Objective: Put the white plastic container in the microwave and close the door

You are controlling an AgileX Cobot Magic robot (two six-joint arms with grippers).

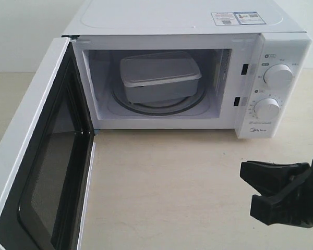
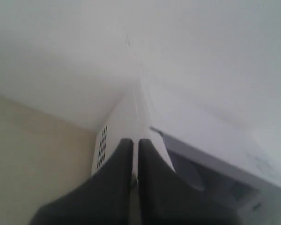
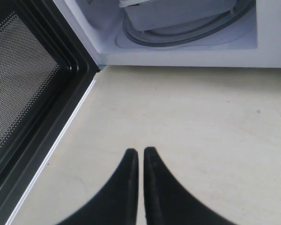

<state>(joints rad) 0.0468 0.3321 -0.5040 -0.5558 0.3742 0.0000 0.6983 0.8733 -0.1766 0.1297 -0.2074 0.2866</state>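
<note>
White plastic container (image 1: pixel 159 78) sits on the microwave's (image 1: pixel 146 15) turntable (image 1: pixel 190 104), door (image 1: pixel 57 172) wide open. Only its wrist view shows the left gripper (image 2: pixel 135 140), closed and empty; the right gripper (image 3: pixel 140 151) is closed too.

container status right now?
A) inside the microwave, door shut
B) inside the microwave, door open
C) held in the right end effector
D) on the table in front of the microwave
B: the container sits on the turntable inside the microwave, and the door stands wide open.
</note>
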